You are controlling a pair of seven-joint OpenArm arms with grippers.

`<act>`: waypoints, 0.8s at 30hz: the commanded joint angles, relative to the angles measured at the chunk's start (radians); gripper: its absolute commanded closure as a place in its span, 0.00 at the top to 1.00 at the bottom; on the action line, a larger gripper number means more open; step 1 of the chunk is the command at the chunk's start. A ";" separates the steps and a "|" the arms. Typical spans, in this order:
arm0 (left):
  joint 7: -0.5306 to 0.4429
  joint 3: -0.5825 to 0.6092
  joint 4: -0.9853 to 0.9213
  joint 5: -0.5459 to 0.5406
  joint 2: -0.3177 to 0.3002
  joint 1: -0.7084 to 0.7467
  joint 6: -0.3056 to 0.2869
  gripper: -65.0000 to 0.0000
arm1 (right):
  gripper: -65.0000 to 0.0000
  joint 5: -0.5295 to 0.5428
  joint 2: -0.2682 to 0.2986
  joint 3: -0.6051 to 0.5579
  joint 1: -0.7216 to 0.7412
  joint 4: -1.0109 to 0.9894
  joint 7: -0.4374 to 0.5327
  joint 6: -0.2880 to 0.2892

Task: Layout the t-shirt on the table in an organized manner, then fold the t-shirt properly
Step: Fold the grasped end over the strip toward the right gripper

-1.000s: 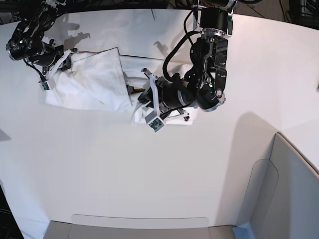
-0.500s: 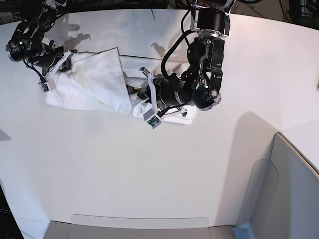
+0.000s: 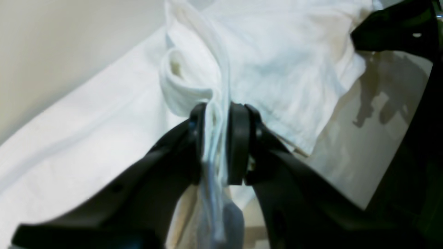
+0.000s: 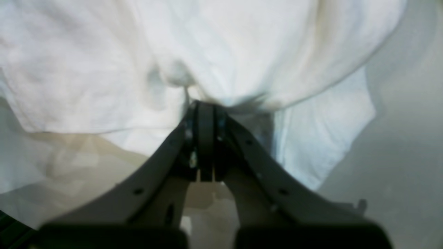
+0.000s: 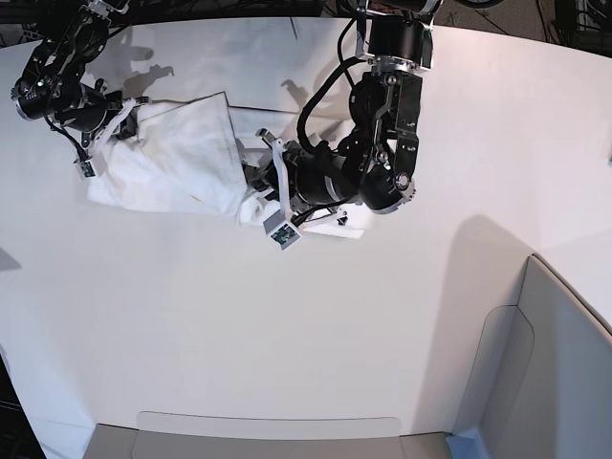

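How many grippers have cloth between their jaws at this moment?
2. The left gripper has a bunched edge of the t-shirt between its pads, mid-table. The right gripper is pinched shut on the shirt's other end, at the table far edge.

Robot lab, white table (image 5: 287, 335) (two arms)

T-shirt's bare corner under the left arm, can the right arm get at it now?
Probably not. The right end effector is shut on the t-shirt at its far end, and the left end effector, with cloth between its pads, sits in between.
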 commanded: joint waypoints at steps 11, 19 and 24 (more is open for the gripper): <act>-0.017 0.000 0.018 -0.112 0.010 -0.045 -0.001 0.47 | 0.00 0.009 0.010 0.001 0.008 0.015 0.010 0.003; -0.017 -0.108 0.026 -0.104 -0.004 -0.166 -0.001 0.37 | 0.00 0.014 0.018 0.005 0.008 0.020 0.010 0.004; -0.017 -0.212 0.026 -0.109 -0.107 -0.179 -0.001 0.31 | 0.00 0.016 0.024 0.011 -0.001 0.048 0.010 0.009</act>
